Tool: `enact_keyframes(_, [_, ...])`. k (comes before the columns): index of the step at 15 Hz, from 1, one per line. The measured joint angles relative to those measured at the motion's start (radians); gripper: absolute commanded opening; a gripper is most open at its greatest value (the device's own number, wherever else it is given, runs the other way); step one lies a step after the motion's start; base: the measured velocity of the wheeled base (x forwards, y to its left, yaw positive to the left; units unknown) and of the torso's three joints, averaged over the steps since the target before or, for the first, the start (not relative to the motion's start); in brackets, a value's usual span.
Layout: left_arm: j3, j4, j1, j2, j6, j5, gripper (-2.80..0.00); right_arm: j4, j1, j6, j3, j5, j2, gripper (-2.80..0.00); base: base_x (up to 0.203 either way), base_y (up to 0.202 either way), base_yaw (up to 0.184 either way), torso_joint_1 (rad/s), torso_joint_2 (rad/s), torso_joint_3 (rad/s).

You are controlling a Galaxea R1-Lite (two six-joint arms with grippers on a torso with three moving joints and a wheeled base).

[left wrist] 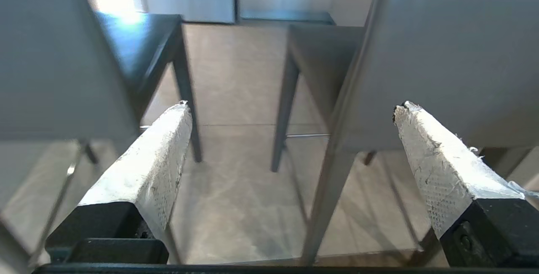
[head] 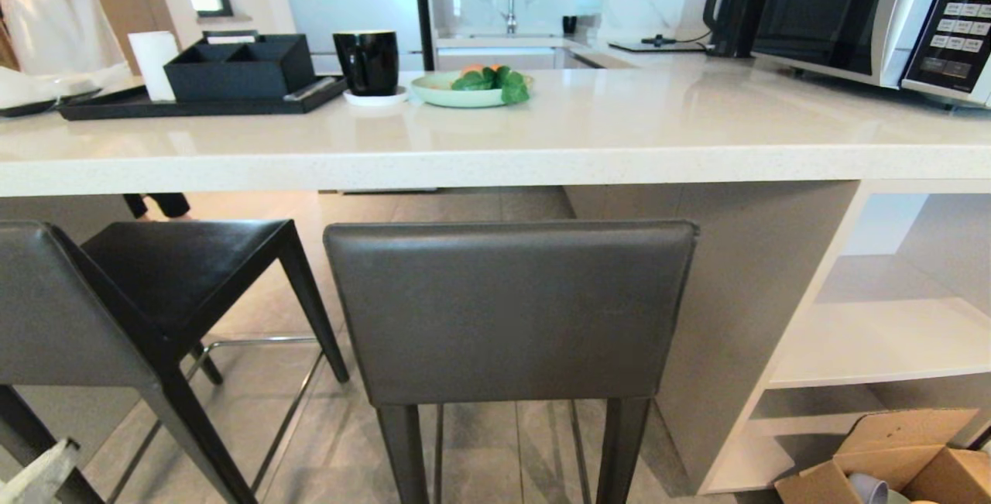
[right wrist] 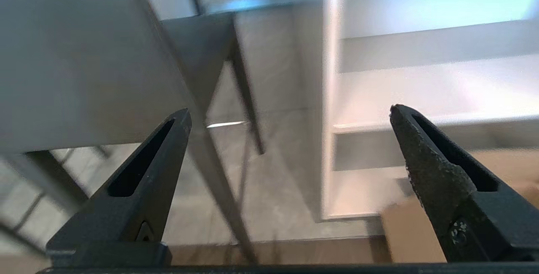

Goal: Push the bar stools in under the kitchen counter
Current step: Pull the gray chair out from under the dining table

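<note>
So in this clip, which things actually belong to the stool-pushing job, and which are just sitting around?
Part of the job:
- centre bar stool, backrest out in front of the counter edge
- left bar stool, turned at an angle
- kitchen counter
- left gripper and right gripper, both open, touching nothing

Just lying about:
- black mug
- green plate
- black tray
- microwave
- kettle
- cardboard box

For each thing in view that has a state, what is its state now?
Right bar stool: backrest outside the kitchen counter, not pushed in.
Left bar stool: turned askew, not pushed in.
Left gripper: open, empty.
Right gripper: open, empty.
Black mug: upright on a saucer.
Cardboard box: flaps open.
</note>
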Motion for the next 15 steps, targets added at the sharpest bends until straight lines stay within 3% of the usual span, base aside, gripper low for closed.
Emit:
enact_keyframes(2, [-0.017,-0.087,-0.02,0.141,-0.009,-0.05,0.0,-0.118,0.017,0.002,-0.009,0.085,0.153,0.0,0.0,0.0,0.0,0.0,0.0,0.0])
enact_keyframes(5, [-0.025,-0.142,-0.069,0.272,-0.078,-0.282,0.0,-0.306,0.036,-0.009,-0.005,0.299,0.358,0.0,0.0,0.0,0.0,0.0,0.0,0.0])
enact_keyframes(7, [-0.021,-0.176,-0.082,0.343,-0.095,-0.409,0.0,-0.349,0.041,-0.033,-0.005,0.407,0.481,0.0,0.0,0.0,0.0,0.0,0.0,0.0])
enact_keyframes(10, [0.007,-0.312,-0.085,0.471,-0.096,-0.496,0.0,-0.376,0.044,-0.071,-0.008,0.601,0.631,0.0,0.0,0.0,0.0,0.0,0.0,0.0])
enact_keyframes(15, [0.062,-0.697,-0.064,0.731,-0.096,-0.596,0.0,-0.626,0.043,-0.076,-0.028,0.767,0.873,0.0,0.0,0.0,0.0,0.0,0.0,0.0])
